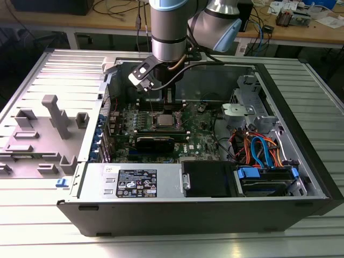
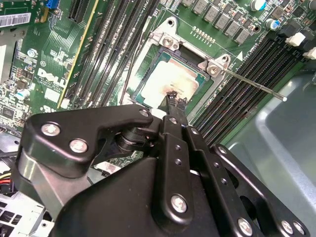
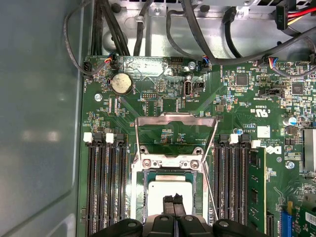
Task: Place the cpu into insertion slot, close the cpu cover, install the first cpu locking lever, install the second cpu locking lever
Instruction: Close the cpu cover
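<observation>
Electronics lab, wooden workbenches [image 1: 312,33] strewn with cables [image 1: 115,8], opened computer case [image 1: 188,212]

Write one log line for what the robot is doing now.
chip: in socket | cover: up, open | end effector: shut, over chip

cpu [image 3: 158,190]: small flat square chip with a silvery-grey top and a brownish smear at its middle, lying flat and level, seated inside the socket.
insertion slot [image 2: 165,42]: square socket with a silvery metal rim, sitting near the middle of the green motherboard [image 3: 163,98], between two banks of long black memory slots, and carrying the chip.
cpu cover [image 3: 175,118]: thin silvery frame with a large square cut-out, standing swung up on its hinge at one edge of the socket, leaving the chip uncovered.
locking lever [image 2: 252,85]: thin metal rod, sticking out from a socket corner over the memory slots, unlatched.
</observation>
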Motion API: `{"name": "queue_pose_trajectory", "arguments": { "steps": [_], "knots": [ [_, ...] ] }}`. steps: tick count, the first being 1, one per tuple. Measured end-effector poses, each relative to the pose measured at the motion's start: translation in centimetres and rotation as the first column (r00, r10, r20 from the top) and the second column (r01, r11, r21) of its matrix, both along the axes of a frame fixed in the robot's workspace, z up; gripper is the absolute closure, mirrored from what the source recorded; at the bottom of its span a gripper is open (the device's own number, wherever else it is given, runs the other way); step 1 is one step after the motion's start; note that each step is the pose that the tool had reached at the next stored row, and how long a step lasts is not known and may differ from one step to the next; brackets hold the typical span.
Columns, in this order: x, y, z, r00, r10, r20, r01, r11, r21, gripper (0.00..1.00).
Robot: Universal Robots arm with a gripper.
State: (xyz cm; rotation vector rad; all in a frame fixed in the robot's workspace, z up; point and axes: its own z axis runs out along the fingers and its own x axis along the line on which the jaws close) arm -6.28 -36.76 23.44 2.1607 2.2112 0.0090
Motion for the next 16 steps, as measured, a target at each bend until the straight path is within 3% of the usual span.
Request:
{"name": "queue_pose_trajectory", "arguments": {
  "steps": [16],
  "knots": [
    [0.38,0.00,0.20,1.0000,0.000,0.0000,0.000,1.0000,0.0000,0.89]
  ]
}}
